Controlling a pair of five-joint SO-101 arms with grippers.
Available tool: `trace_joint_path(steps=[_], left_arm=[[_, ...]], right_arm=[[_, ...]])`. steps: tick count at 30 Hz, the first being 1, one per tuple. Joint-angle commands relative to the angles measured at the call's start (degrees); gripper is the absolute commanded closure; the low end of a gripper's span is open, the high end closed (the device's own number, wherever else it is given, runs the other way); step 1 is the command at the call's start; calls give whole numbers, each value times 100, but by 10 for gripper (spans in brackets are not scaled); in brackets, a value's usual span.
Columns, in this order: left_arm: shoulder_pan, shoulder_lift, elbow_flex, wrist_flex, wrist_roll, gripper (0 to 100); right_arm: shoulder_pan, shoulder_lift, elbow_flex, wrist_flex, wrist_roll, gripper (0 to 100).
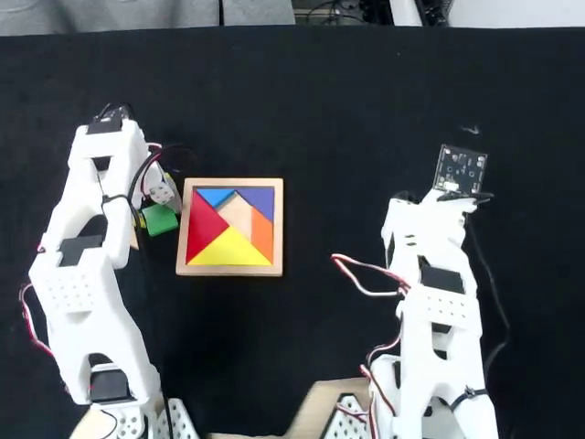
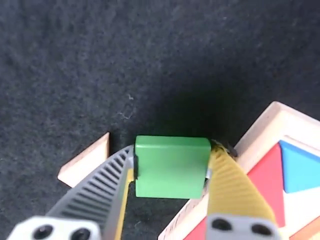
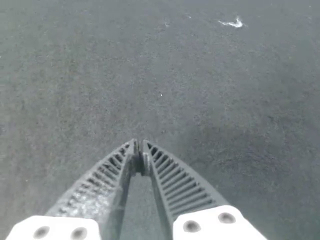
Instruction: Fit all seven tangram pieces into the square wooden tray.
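A: Location, green square wooden piece (image 2: 171, 167)?
B: Pinched in left gripper (image 2: 172, 152), just beside outer edge of square wooden tray (image 2: 270, 120).
A: And right gripper (image 3: 139, 150)?
B: Tips pressed together over black cloth (image 3: 210, 75), well apart from tray.

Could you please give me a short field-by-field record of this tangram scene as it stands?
left claw: shut on the green square piece, just outside the tray's rim
right claw: shut, holding nothing, over the black cloth
tray: wooden, square, flat on the cloth
pieces in tray: red triangle, yellow triangle, blue triangle, violet piece, orange piece
tray centre: pale patch, gap or plain piece, cannot tell
loose: pale wooden wedge on the cloth beside the left claw
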Motion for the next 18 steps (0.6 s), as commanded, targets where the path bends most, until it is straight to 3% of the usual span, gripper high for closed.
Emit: trace_joint_path(steps=[1, 13, 18], left_arm=[[-119, 88, -136, 26, 70, 883], [-4, -1222, -787, 1108, 53, 883], [558, -1776, -778, 1389, -1222, 883]], right_arm=[[-79, -171, -40, -114, 62, 984], [-79, -154, -57, -114, 62, 984], [-79, -163, -57, -114, 62, 984]])
